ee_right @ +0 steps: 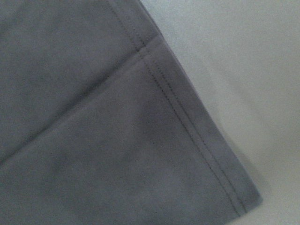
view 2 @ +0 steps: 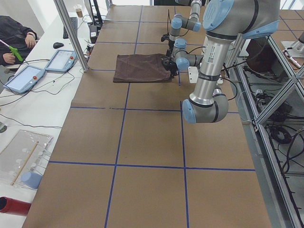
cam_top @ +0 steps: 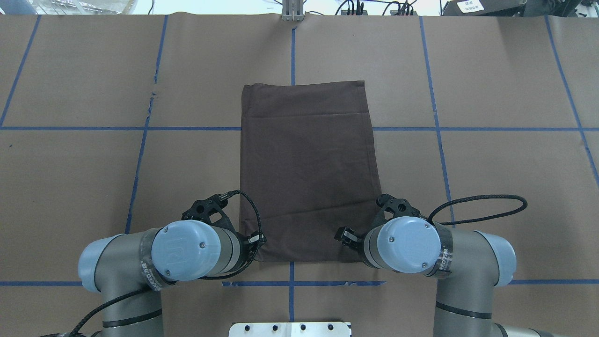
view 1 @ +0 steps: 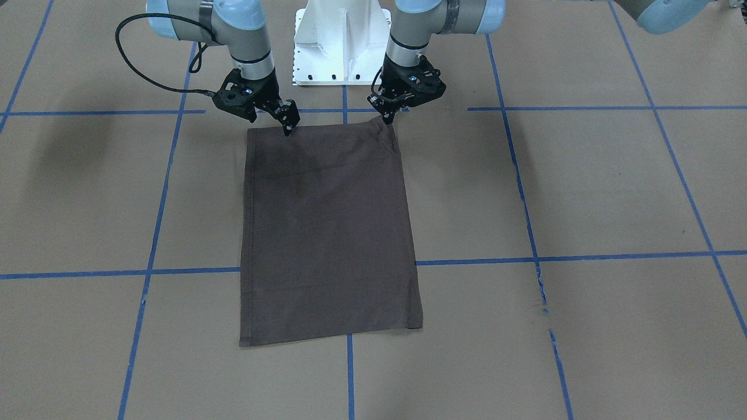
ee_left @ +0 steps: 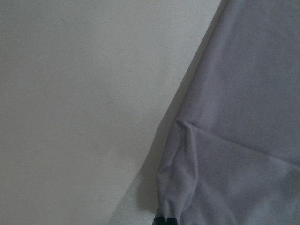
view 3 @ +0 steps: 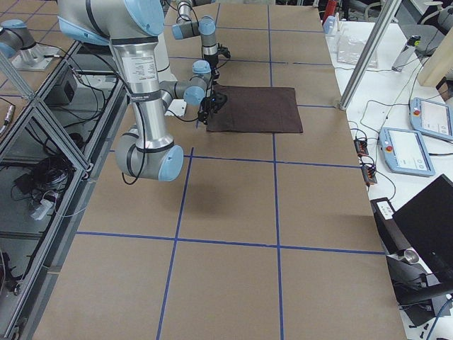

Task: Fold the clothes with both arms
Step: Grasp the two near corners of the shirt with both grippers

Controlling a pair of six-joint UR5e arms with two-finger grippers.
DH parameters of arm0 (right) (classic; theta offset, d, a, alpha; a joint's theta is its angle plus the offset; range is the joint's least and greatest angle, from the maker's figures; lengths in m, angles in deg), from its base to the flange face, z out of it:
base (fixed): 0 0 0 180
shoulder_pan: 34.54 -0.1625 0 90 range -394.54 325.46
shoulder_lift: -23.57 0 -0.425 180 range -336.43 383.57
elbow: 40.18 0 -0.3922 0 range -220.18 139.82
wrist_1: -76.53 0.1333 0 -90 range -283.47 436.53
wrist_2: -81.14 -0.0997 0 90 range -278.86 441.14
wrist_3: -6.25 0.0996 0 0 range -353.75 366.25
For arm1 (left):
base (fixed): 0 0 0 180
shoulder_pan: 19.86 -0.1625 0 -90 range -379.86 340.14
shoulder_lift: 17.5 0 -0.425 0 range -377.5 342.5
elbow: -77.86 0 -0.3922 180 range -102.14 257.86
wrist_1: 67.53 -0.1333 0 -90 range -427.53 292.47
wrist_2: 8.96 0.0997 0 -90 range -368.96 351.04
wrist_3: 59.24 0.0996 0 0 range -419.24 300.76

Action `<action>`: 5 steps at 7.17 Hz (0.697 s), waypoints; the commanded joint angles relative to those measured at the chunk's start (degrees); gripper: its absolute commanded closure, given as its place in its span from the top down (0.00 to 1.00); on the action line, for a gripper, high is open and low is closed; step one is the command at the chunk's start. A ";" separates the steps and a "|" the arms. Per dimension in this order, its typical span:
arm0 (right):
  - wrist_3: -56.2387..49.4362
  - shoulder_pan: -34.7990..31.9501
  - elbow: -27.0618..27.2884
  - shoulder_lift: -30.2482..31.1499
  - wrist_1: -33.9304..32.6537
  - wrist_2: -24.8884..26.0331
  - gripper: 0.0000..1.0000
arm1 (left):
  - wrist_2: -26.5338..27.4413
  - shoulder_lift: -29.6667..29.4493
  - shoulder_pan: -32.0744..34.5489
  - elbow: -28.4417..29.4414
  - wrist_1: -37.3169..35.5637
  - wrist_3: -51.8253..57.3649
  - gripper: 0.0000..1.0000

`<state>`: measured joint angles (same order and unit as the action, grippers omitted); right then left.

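Table [view 1: 583,186] covered in brown paper with a blue tape grid. Dark brown T-shirt [view 1: 330,233] lies at centre, folded to a flat rectangle. Left gripper [view 1: 387,119]: jaws closed on a corner nearest the robot, cloth peaked up; the left wrist view shows the pucker. Right gripper [view 1: 288,127]: tip on the same edge, jaws open. Only the right wrist view shows the double-stitched hem [ee_right: 187,126].

Legible marks: one only.
"UR" logo reads on the left arm's blue joint cap [cam_top: 186,250]; white print on the right arm's black wrist band [cam_top: 443,263] and the forearm sticker [view 2: 209,64] too small to read.
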<state>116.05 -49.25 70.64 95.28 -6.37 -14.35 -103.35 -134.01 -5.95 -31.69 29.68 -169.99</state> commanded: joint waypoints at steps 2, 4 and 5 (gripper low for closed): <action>1.47 -0.14 -2.36 0.36 2.04 0.21 1.00 | -0.09 -0.03 -0.03 -0.05 0.00 -0.09 0.00; 1.47 -0.32 -2.45 0.54 1.87 0.13 1.00 | -0.09 -0.03 -0.03 -0.05 0.00 0.00 0.00; 1.47 -0.32 -2.45 1.06 1.87 0.13 1.00 | 0.00 -0.03 -0.03 -0.14 0.00 0.00 0.00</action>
<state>117.52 -49.51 68.24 95.85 -4.48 -14.22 -103.42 -134.04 -5.97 -31.76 29.68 -170.00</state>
